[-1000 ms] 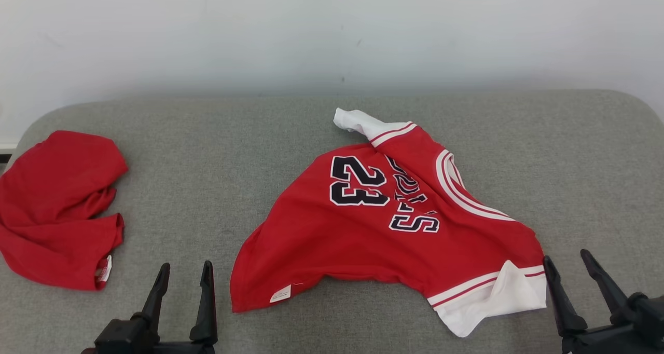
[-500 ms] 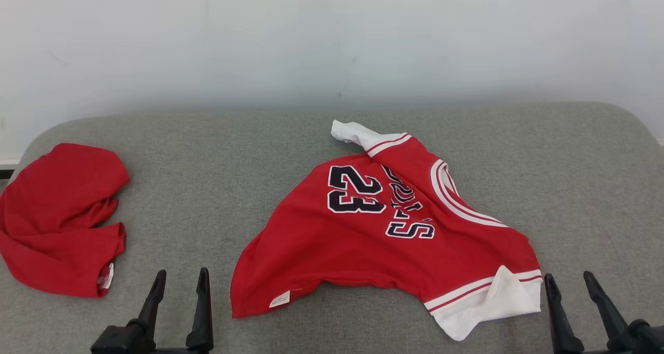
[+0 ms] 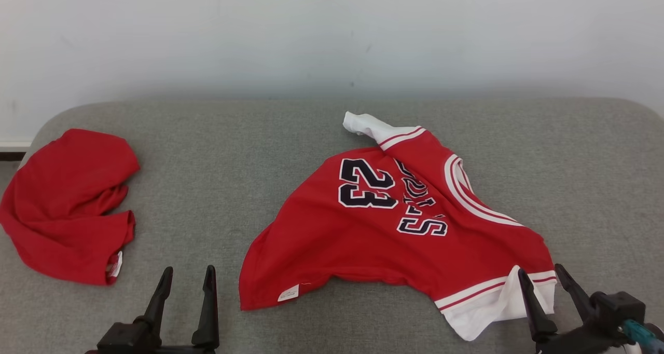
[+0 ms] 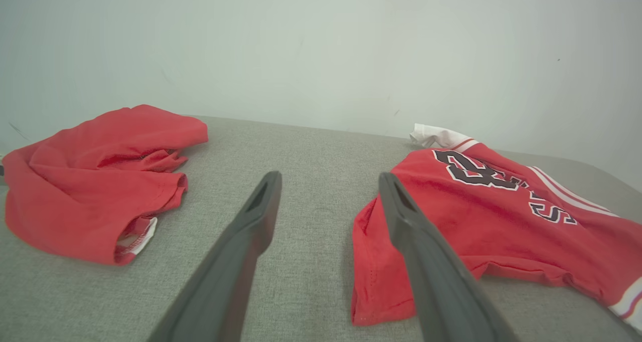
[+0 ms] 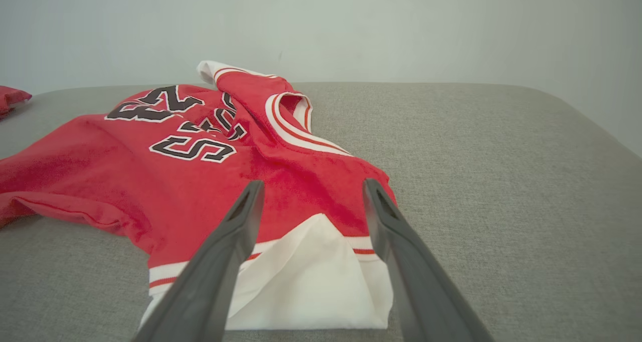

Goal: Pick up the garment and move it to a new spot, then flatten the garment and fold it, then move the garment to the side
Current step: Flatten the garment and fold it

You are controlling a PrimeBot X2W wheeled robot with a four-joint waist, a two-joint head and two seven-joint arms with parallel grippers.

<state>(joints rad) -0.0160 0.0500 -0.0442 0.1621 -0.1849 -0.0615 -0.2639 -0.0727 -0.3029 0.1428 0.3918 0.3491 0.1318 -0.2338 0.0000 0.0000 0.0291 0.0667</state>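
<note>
The garment (image 3: 394, 240) is a red jersey with white trim and a dark "23", lying crumpled in the middle of the grey padded surface (image 3: 233, 151). It also shows in the left wrist view (image 4: 501, 221) and the right wrist view (image 5: 175, 181). My right gripper (image 3: 540, 271) is open at the lower right, its fingers straddling the jersey's white sleeve (image 5: 311, 277) from just above. My left gripper (image 3: 188, 271) is open at the lower left, over bare surface just left of the jersey's hem corner (image 4: 371, 302). Neither gripper holds anything.
A second red garment (image 3: 67, 208) lies bunched at the surface's left end, left of my left gripper (image 4: 329, 179). A pale wall (image 3: 332, 32) runs behind the surface. Bare grey padding stretches to the right of the jersey (image 5: 501, 181).
My right gripper has moved left, from beside the white sleeve to over it. The camera has shifted a little. The left gripper and both garments have stayed put.
</note>
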